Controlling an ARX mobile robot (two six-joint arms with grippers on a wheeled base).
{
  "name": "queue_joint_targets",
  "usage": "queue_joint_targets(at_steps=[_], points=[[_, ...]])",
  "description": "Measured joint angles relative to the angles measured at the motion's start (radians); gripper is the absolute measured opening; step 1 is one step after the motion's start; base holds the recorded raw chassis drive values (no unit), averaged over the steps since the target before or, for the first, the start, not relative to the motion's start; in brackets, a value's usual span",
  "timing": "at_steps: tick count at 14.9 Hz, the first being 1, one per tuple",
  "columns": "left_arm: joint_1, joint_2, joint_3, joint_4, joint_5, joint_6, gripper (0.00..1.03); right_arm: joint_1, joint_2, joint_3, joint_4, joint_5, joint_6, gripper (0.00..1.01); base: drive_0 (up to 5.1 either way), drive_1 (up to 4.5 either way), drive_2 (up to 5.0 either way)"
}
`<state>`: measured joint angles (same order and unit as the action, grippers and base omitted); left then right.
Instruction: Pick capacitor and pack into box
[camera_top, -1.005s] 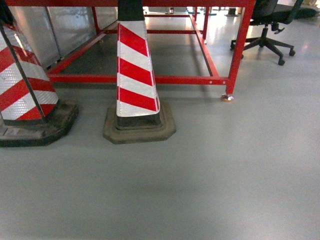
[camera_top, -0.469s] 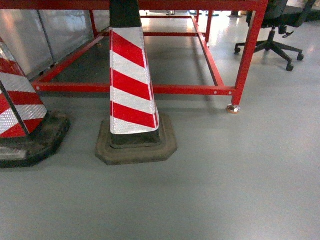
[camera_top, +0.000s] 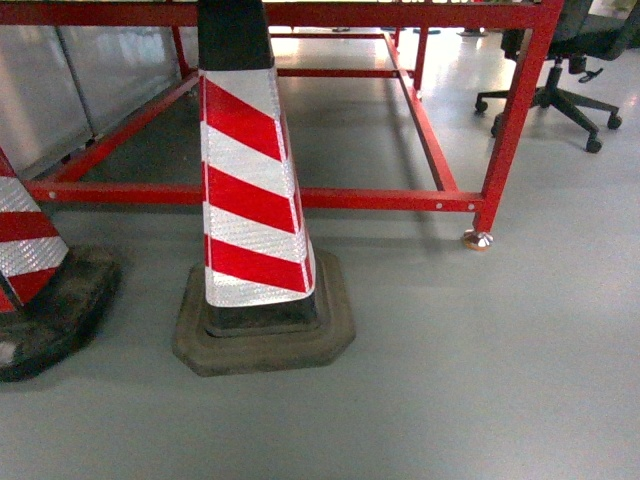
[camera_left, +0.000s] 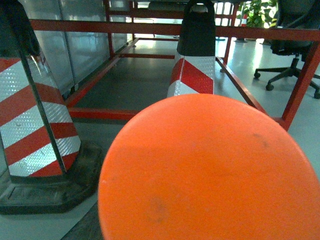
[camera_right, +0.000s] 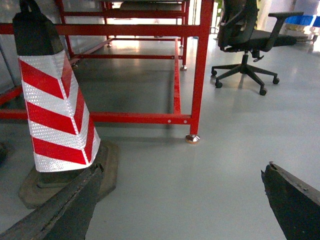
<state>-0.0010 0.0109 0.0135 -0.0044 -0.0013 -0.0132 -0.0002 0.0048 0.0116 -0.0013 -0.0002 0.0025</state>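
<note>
Two dark fingers (camera_right: 65, 205) of the right gripper (camera_right: 182, 172) stand wide apart with only grey floor (camera_top: 480, 380) between them, to the right of the striped cone (camera_top: 250, 190). On my left wrist feed the capacitor (camera_left: 210, 170) fills the lower frame as an orange round face, nearer than that cone; it hides the left jaws, so I cannot tell their state. Behind the cone runs a red frame (camera_top: 380, 199), a second cone (camera_top: 30, 250) to its left, an office chair (camera_top: 560, 60) far right

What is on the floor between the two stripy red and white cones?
Nothing: the head view shows only bare grey floor between the middle red-and-white striped cone and the left striped cone.
</note>
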Motion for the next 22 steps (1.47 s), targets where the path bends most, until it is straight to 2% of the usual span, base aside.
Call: queue_joint_targets(at_steps=[14,22], points=[[0.000,0.000,0.000,-0.003,0.000,0.002,0.44,0.000,0.000,0.000,-0.003,-0.001,0.000,0.98,0.1,3.91,-3.7],[0.000,0.000,0.000,-0.002,0.000,0.003,0.44,0.000,0.000,0.000,-0.005,0.001,0.000,0.98,0.0,0.00,0.0]])
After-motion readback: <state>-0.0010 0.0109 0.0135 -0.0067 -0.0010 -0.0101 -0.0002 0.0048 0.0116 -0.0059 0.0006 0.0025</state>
